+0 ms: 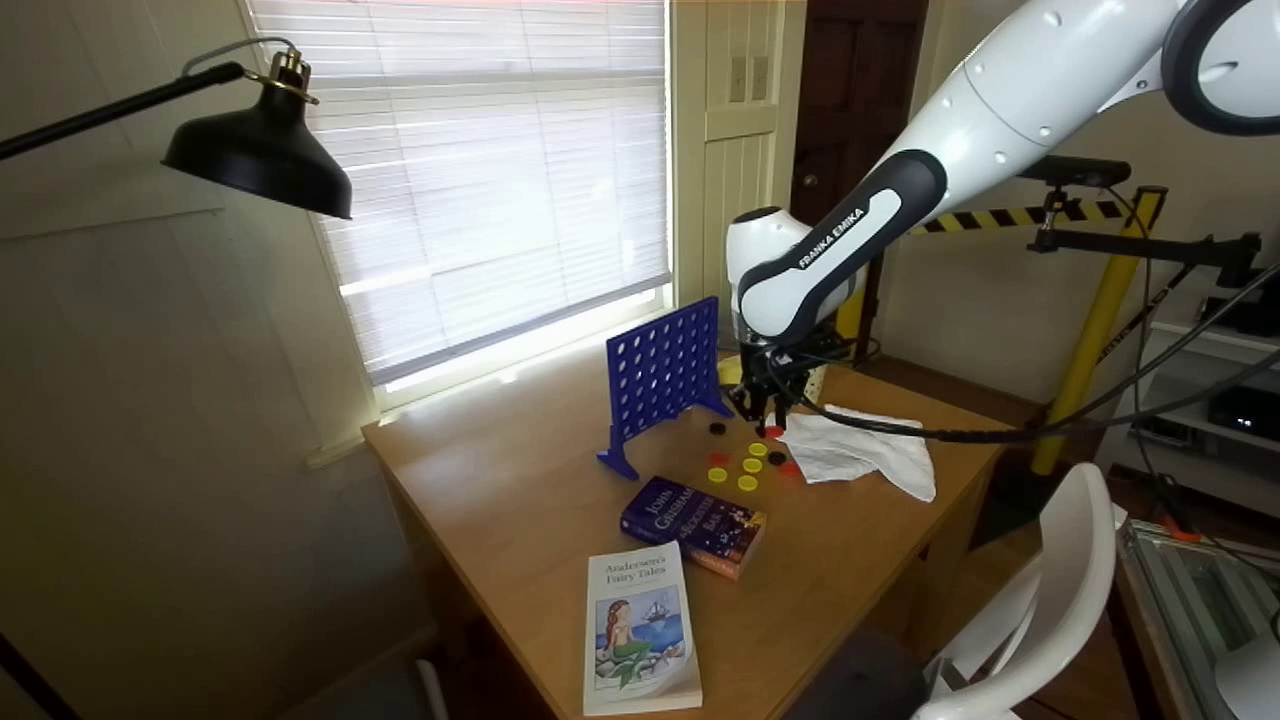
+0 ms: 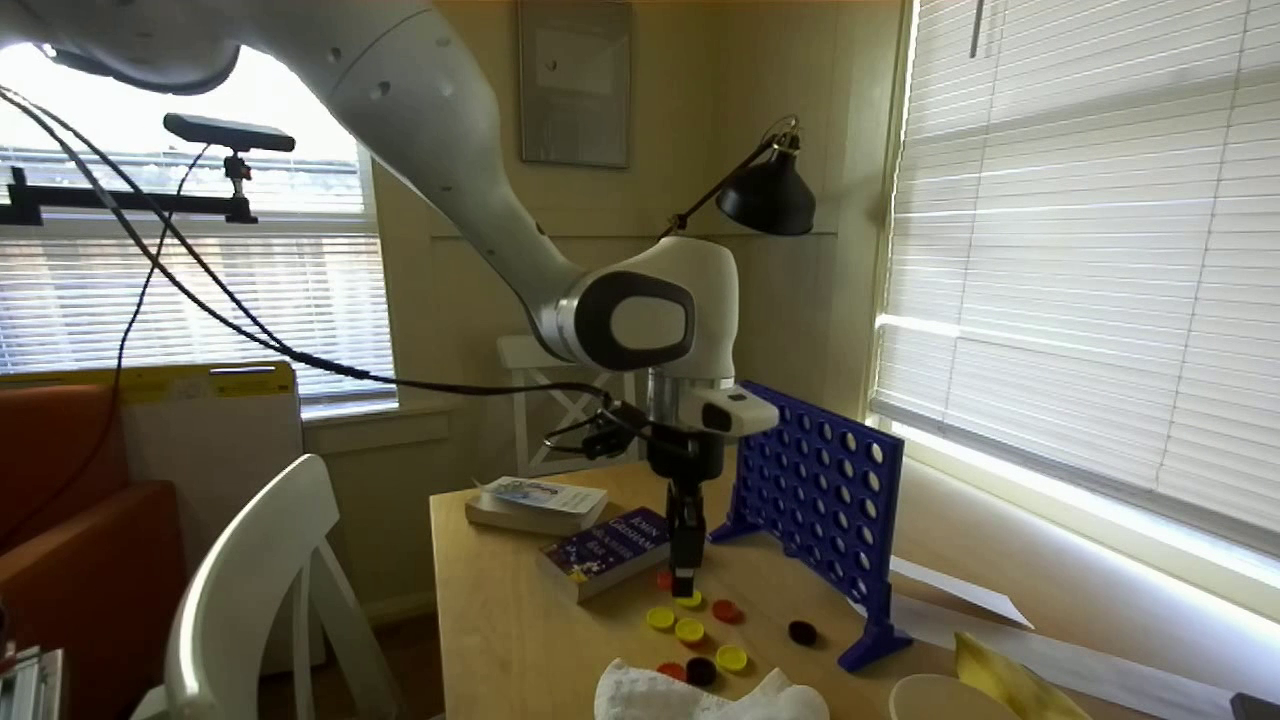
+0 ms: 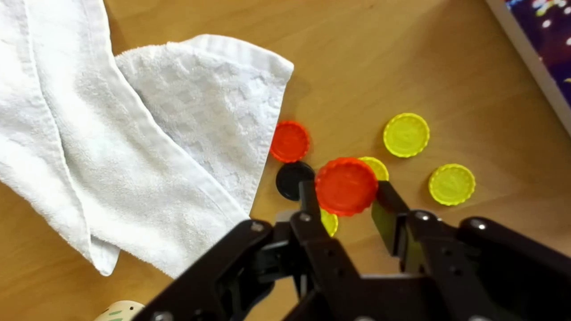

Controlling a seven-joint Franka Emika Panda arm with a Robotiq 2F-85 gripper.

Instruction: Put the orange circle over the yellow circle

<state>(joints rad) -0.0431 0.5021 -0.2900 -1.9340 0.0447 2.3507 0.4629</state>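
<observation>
The orange circle is a small flat orange-red token (image 3: 346,186) pinched between the two fingertips of my gripper (image 3: 348,196). It is held flat, above the table. It also shows at the fingertips in an exterior view (image 1: 773,432). Several yellow tokens lie on the table below. One yellow token (image 3: 375,168) is partly covered by the held token in the wrist view, and another yellow token (image 3: 329,223) is partly hidden by the held token and a finger. Two more yellow tokens (image 3: 406,134) (image 3: 451,184) lie fully visible to the right.
Another orange-red token (image 3: 290,141) and a black token (image 3: 293,180) lie beside the white cloth (image 3: 192,111). The upright blue grid (image 1: 662,368) stands near the gripper. A dark-covered book (image 1: 693,525) and a pale book (image 1: 642,630) lie on the wooden table (image 1: 480,500).
</observation>
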